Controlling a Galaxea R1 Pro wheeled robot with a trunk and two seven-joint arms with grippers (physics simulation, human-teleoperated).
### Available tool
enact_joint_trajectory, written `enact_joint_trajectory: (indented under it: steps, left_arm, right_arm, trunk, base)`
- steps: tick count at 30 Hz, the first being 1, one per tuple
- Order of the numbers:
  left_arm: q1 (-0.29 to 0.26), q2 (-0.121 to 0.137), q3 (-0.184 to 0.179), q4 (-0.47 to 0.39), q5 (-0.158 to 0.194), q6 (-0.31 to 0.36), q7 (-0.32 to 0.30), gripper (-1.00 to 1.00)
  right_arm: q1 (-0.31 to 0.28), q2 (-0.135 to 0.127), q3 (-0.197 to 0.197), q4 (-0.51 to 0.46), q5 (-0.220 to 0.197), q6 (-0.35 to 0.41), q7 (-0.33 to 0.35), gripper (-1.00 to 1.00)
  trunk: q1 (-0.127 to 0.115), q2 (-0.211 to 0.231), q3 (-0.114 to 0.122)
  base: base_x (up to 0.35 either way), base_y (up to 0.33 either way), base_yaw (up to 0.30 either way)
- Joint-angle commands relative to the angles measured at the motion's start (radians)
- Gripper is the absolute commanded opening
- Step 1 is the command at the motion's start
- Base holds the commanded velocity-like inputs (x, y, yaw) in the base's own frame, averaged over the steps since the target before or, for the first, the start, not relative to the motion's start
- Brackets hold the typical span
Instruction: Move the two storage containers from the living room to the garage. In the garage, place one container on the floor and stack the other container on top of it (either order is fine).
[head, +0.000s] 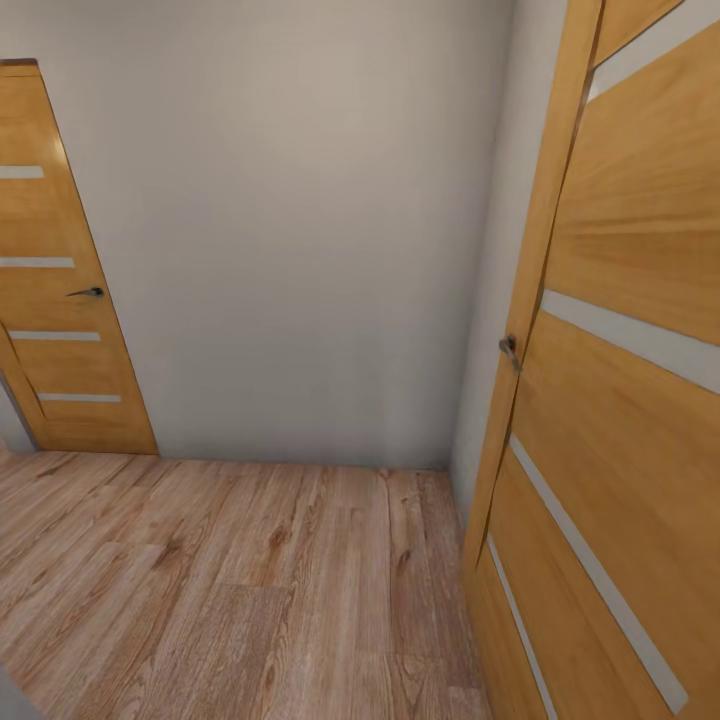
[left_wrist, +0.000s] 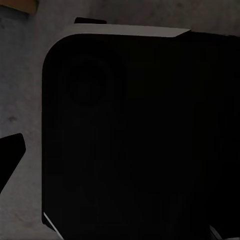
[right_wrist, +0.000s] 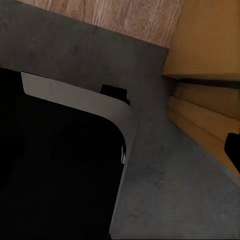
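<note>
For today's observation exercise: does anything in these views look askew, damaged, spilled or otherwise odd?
Nothing stands out. The near wooden door stands open at the head view's right, another door sits shut at the left, and the plank floor shows no spill or damage.

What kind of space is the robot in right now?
Probably an indoor hallway or threshold between rooms: a light wood plank floor, a plain white wall, and two tan wooden doors with pale stripes, one far left and one close at right. Wrist views show grey concrete.
</note>
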Motion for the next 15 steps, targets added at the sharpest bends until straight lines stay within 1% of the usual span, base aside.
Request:
enact_joint_trajectory:
  steps: [1, 8, 11, 15]
  left_arm:
    - [0.0, 0.0, 0.0, 0.0, 0.01, -0.002, 0.0, 1.0]
    - [0.0, 0.0, -0.001, 0.0, 0.01, -0.001, 0.0, 1.0]
    - [0.0, 0.001, -0.002, 0.0, 0.01, -0.001, 0.0, 1.0]
    - [0.0, 0.001, -0.002, 0.0, 0.011, 0.0, 0.0, 1.0]
  right_arm:
    - [0.006, -0.001, 0.003, 0.003, -0.001, -0.015, 0.003, 1.0]
    - [0.019, -0.002, 0.003, 0.003, 0.0, -0.03, 0.003, 1.0]
    - [0.02, -0.002, 0.003, 0.003, 0.001, -0.032, 0.003, 1.0]
    - [0.02, -0.002, 0.004, 0.002, 0.002, -0.031, 0.003, 1.0]
  trunk:
    - [0.0, 0.0, -0.001]
    - [0.0, 0.0, -0.001]
    - [0.0, 0.0, -0.001]
    - [0.0, 0.0, -0.001]
  base:
    - [0.0, 0.0, 0.0]
    - [0.021, 0.0, 0.0]
    - [0.223, 0.0, 0.0]
    - [0.295, 0.0, 0.0]
